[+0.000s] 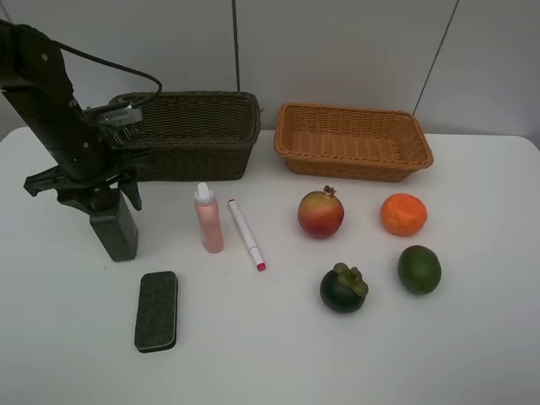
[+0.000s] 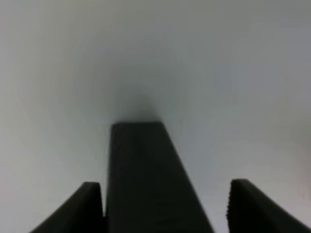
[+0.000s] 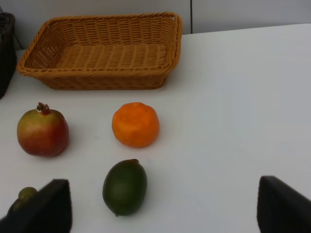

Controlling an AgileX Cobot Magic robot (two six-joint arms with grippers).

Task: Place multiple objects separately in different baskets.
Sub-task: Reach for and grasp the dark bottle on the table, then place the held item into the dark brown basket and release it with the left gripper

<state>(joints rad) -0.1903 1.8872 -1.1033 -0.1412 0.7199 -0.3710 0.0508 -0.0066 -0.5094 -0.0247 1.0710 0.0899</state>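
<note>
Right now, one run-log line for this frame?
left gripper: open around upright dark green box | right gripper: open, empty | tan basket: empty | placed: none yet

The dark brown basket (image 1: pixel 194 126) and tan basket (image 1: pixel 353 139) sit upper centre, above a row of dark green box (image 1: pixel 116 232), pink bottle (image 1: pixel 208 219), marker (image 1: pixel 246 234), pomegranate (image 1: pixel 321 213) and orange (image 1: pixel 403 213), with black eraser (image 1: pixel 156 310), mangosteen (image 1: pixel 342 288) and lime (image 1: pixel 419 269) lowest.

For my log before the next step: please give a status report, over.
Left gripper open, straddling upright dark green box. Right gripper open, empty. Nothing blocking dark brown basket behind.
</note>
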